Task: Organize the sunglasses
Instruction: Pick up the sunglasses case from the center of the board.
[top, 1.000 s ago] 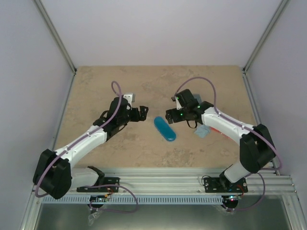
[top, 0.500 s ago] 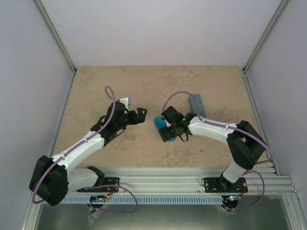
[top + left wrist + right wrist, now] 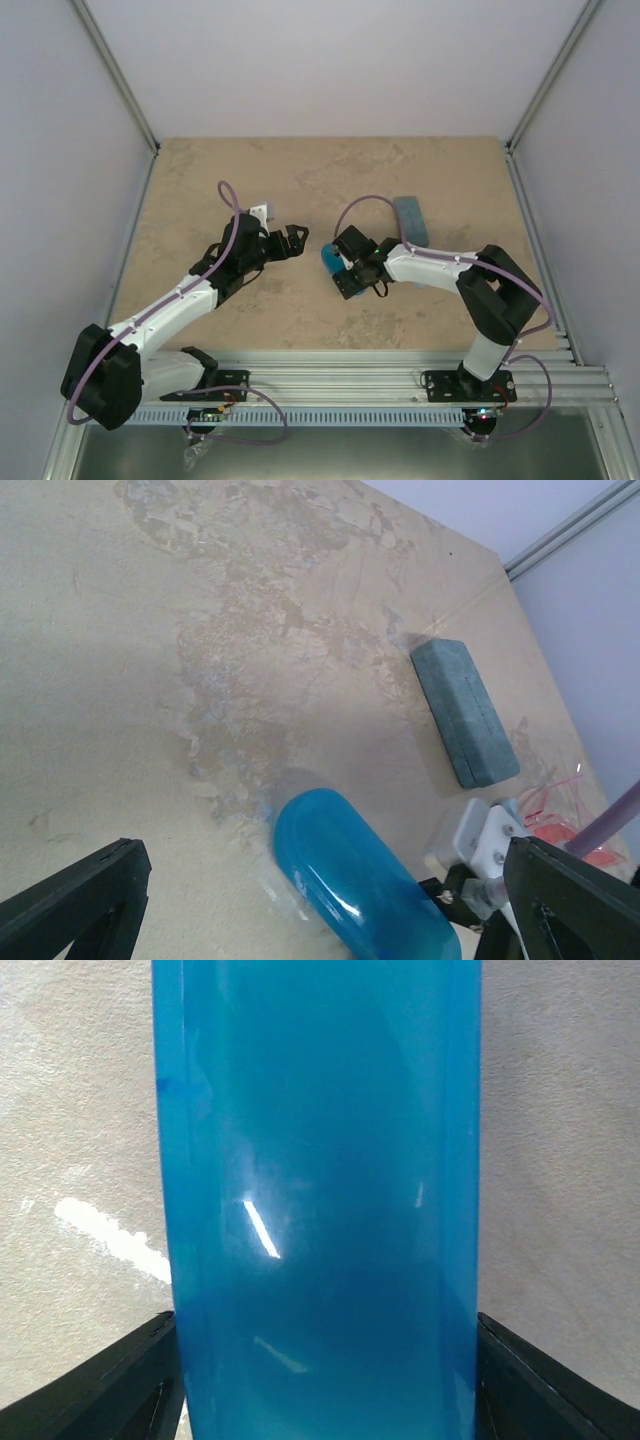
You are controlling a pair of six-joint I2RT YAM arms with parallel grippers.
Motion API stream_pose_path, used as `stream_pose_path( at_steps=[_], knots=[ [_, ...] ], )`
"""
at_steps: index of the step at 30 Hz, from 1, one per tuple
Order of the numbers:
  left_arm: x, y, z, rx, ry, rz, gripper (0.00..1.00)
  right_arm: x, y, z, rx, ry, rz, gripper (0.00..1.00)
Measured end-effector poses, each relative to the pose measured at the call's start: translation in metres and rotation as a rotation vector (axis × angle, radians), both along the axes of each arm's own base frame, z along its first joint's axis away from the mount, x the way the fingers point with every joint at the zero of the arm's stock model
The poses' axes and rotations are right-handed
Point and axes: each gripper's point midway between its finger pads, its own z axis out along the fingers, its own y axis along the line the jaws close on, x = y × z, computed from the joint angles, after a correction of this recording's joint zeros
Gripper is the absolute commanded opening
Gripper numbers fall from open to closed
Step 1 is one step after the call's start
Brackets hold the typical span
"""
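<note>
Seen from above, the left gripper (image 3: 298, 240) hovers spread wide and empty near the middle of the table (image 3: 220, 170), while the right gripper (image 3: 338, 270) straddles the blue case (image 3: 327, 257). Left wrist: red-orange sunglasses (image 3: 560, 818) lie toward the right edge, near the grey case (image 3: 465, 712). Right wrist: the fingers (image 3: 110, 1390) apparently clamp the blue case's sides.

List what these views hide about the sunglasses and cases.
- Red-orange sunglasses: left wrist view, a sliver at the right edge, behind the right arm; top view, likely under that arm.
- Wire-framed pair: in no view.
- Blue case: top view, mostly under the right gripper; right wrist view's bottom edge crops the fingers, grip unclear.
</note>
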Motion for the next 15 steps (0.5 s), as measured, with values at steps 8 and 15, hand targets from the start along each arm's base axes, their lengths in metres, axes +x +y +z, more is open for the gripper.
stream_pose_path(
  at_steps=[8,15],
  knots=[
    [0.001,-0.001,0.003,-0.012,-0.007,-0.005,0.99,0.001,0.0,-0.008,-0.022,-0.002,0.028,0.61],
    [-0.006,-0.009,0.017,-0.03,-0.047,-0.071,0.99,0.006,0.011,0.023,0.127,0.012,0.038,0.61]
  ],
)
